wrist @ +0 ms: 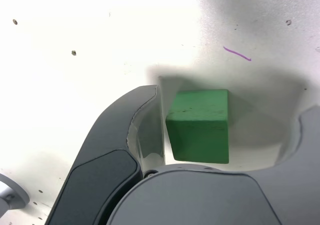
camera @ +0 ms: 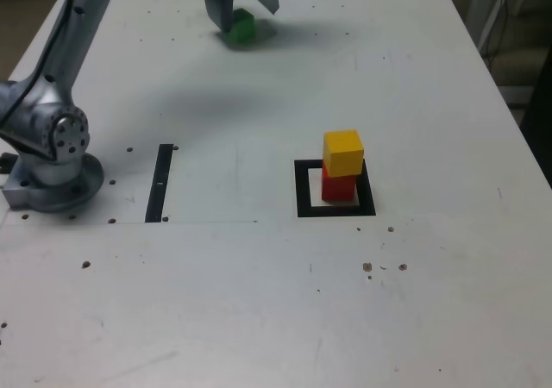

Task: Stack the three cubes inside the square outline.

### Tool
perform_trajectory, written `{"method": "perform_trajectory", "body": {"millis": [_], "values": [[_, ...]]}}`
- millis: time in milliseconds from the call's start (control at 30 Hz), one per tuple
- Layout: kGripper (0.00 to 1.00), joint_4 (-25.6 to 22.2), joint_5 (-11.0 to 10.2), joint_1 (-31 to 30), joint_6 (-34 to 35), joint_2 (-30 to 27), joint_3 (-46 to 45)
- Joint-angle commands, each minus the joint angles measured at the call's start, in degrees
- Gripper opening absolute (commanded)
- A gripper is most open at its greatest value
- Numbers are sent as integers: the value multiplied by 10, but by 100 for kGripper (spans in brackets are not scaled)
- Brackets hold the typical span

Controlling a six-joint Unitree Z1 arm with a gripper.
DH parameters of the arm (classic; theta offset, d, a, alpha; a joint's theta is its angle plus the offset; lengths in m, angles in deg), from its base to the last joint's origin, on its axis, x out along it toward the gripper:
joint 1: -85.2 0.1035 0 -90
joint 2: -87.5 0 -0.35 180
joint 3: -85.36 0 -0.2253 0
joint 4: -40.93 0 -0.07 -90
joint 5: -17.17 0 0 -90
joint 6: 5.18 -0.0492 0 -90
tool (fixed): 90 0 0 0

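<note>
Hand: our hand [wrist: 220, 150] is down over the green cube [wrist: 199, 124] at the far edge of the surface [camera: 259, 302]. The fingers stand spread on either side of the cube. One finger [wrist: 142, 130] sits just beside a cube face; a wider gap shows on the other side. We see no pinch yet.

Green cube: it sits flat on the surface, between our fingers and below the palm. It looks slightly turned against the finger line.

Stack: the yellow cube [camera: 342, 152] rests on the red cube [camera: 338, 185], well apart from the hand, toward the near side of the surface. Both stand within the square outline [camera: 304, 190]. The yellow cube sits a little askew on the red one.

Handling: we judge the green cube light, stiff and matte, so it should not slip or give under a firm squeeze. We would take it on two opposite flat side faces, near mid-height, not across the corners.

Risk: closing off-centre may twist or nudge the cube. The askew stack may topple if the green cube is set down hard.
</note>
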Motion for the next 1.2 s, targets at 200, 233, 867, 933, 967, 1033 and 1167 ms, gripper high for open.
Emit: {"method": "perform_trajectory", "body": {"millis": [200, 233, 867, 933, 967, 1033, 1167], "values": [[70, -2, 9, 8, -4, 8, 4], [67, -2, 7, 9, -4, 8, 4], [31, 2, 4, 5, -4, 10, -7], [29, 2, 4, 4, -4, 9, -4], [27, 1, 4, 4, -5, 7, -2], [24, 0, 4, 2, -5, 3, 1], [21, -7, 5, -3, -11, -3, 2]]}}
